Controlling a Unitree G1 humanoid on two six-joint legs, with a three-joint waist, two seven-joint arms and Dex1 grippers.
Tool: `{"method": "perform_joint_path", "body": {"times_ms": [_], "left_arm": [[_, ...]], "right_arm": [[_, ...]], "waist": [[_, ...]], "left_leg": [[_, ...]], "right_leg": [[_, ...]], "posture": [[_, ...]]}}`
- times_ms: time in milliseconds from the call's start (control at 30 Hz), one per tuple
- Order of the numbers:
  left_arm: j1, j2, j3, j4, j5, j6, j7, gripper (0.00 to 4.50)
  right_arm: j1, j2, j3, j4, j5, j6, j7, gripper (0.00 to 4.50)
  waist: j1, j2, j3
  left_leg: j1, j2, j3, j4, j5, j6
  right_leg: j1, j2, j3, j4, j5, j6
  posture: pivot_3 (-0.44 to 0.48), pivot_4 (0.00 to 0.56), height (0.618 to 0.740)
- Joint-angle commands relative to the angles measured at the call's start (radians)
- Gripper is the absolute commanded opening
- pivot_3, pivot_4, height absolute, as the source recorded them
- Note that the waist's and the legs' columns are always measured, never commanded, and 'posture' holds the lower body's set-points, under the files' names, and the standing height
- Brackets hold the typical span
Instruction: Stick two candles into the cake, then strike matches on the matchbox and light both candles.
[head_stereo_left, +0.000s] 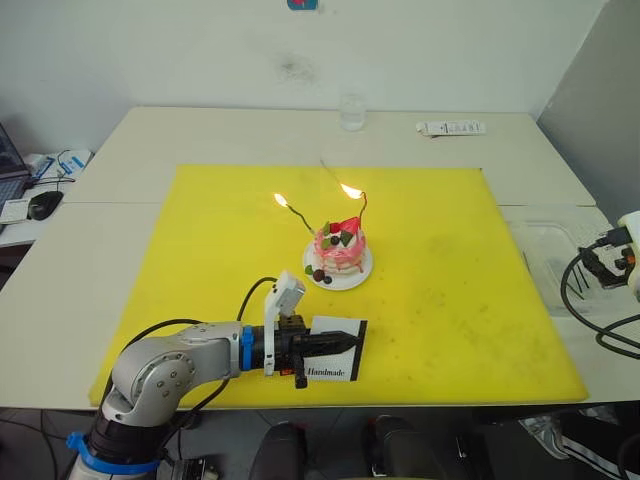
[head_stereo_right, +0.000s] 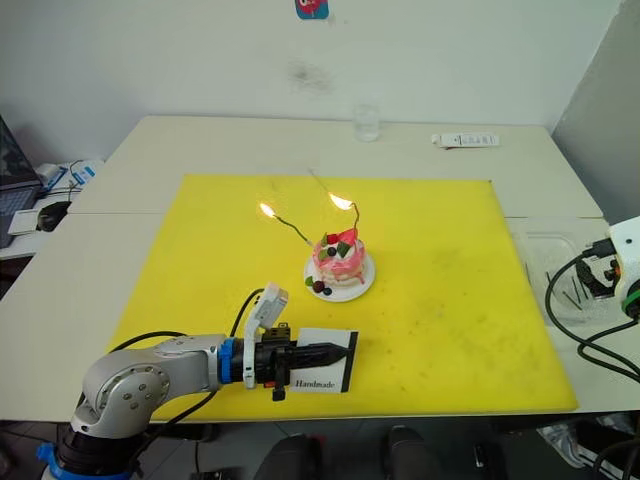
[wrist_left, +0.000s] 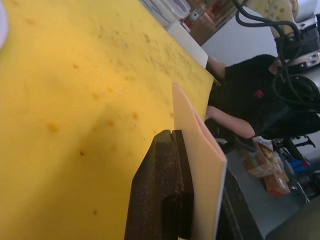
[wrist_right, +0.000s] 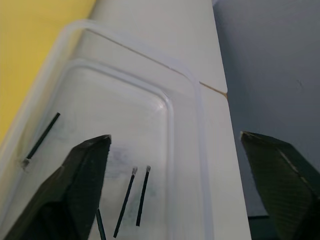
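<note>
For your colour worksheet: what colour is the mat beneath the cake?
Yellow mat, clearest in the left eye view.

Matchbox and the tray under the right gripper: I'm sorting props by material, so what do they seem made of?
The matchbox, pinched by the left gripper, looks like matte white card: thin flat wall, printed lettering, black strip on one edge. The tray below the open right gripper looks like clear, glossy plastic: the table shows through, with rounded moulded rims. It holds dark matches.
</note>
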Motion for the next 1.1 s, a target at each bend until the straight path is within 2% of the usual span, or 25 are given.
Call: {"method": "perform_joint_path", "body": {"times_ms": [33, 133, 233, 333, 500, 667, 967, 1000, 1100], "left_arm": [[-0.024, -0.026, 0.001, 0.003, -0.001, 0.005, 0.046, 0.00], [-0.036, -0.037, -0.012, 0.017, 0.018, 0.015, 0.077, 0.00], [-0.057, -0.052, -0.011, 0.043, 0.009, 0.042, 0.109, 0.00], [-0.080, -0.075, -0.005, 0.070, 0.002, 0.075, 0.145, 0.00], [-0.129, -0.080, -0.029, 0.119, 0.026, 0.132, 0.163, 0.00], [-0.152, -0.062, -0.038, 0.123, 0.057, 0.131, 0.150, 1.41], [-0.144, 0.062, -0.064, 0.063, 0.137, 0.060, 0.056, 4.30], [-0.145, 0.081, -0.063, 0.054, 0.140, 0.052, 0.040, 4.48], [-0.147, 0.145, -0.063, 0.024, 0.162, 0.021, -0.007, 4.48]], "right_arm": [[0.019, -0.046, -0.054, -0.127, 0.062, -0.040, 0.087, 4.46], [0.078, -0.085, -0.056, -0.263, 0.149, -0.059, 0.233, 4.46], [0.118, -0.115, -0.033, -0.443, 0.293, 0.000, 0.358, 4.46], [0.116, -0.139, 0.003, -0.573, 0.441, 0.105, 0.420, 4.46], [0.092, -0.176, 0.165, -0.706, 0.556, 0.159, 0.471, 4.46], [0.016, -0.168, 0.247, -0.678, 0.538, 0.147, 0.441, 4.50], [-0.059, -0.162, 0.289, -0.665, 0.555, 0.176, 0.407, 4.50], [-0.062, -0.163, 0.289, -0.664, 0.557, 0.179, 0.406, 4.50], [-0.070, -0.168, 0.282, -0.659, 0.563, 0.189, 0.402, 4.50]], "waist": [[0.000, 0.000, 0.000], [0.002, 0.000, 0.000], [0.001, 0.000, 0.000], [0.000, 0.000, 0.000], [0.002, -0.001, 0.000], [0.002, -0.001, 0.000], [0.001, -0.001, 0.000], [0.001, -0.001, 0.000], [0.001, -0.001, 0.000]], "left_leg": [[0.000, 0.000, 0.000, 0.000, 0.000, 0.000], [0.000, 0.000, -0.001, 0.000, 0.000, 0.000], [0.000, 0.000, -0.001, 0.000, 0.000, 0.000], [0.000, 0.001, -0.001, 0.000, 0.000, 0.000], [0.000, 0.000, -0.002, 0.001, 0.000, 0.000], [0.000, -0.001, -0.001, 0.001, 0.000, 0.000], [0.000, 0.000, -0.002, 0.000, 0.000, 0.000], [0.000, 0.000, -0.002, 0.000, 0.000, 0.000], [0.001, 0.000, -0.002, 0.000, 0.000, 0.000]], "right_leg": [[0.000, 0.000, 0.000, 0.000, 0.000, 0.000], [0.000, 0.000, -0.001, 0.000, 0.000, 0.000], [0.000, 0.001, -0.001, 0.000, 0.000, 0.000], [0.001, 0.001, -0.002, 0.000, 0.000, 0.001], [0.001, 0.000, -0.002, 0.000, 0.000, 0.001], [0.001, -0.001, -0.001, -0.001, 0.000, 0.001], [0.001, 0.000, -0.002, 0.000, 0.000, 0.001], [0.001, 0.000, -0.002, 0.000, 0.000, 0.001], [0.001, -0.001, -0.002, 0.000, 0.000, 0.001]], "posture": [[0.000, 0.150, 0.740], [0.000, 0.150, 0.740], [0.000, 0.150, 0.740], [0.000, 0.150, 0.740], [0.000, 0.150, 0.740], [0.000, 0.150, 0.740], [0.000, 0.150, 0.740], [0.000, 0.150, 0.740], [0.000, 0.150, 0.740]]}}
